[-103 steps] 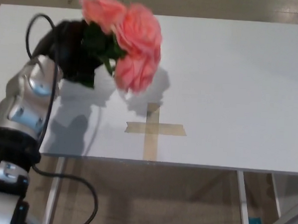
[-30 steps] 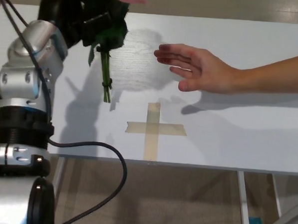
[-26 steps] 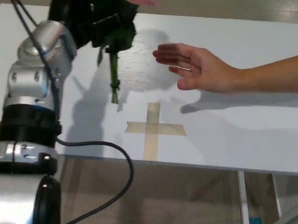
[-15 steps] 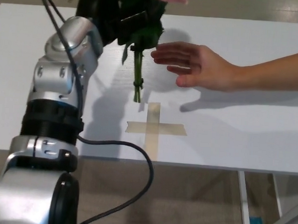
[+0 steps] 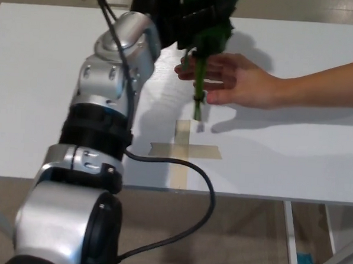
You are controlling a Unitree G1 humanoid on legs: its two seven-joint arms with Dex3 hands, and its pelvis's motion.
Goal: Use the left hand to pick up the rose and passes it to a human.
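Below the left hand [image 5: 182,14] fingers hangs the rose [image 5: 200,80] stem.

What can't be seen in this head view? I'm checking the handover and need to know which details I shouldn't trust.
- Rose: only stem and leaves show; the bloom is cut off by the top edge.
- Left hand: partly cut off by the top edge, with leaves over its fingers.
- Person's hand: open behind the stem; whether it touches the stem cannot be told.
- Right hand: out of frame.
- Person: only a forearm, cut off at the right edge.
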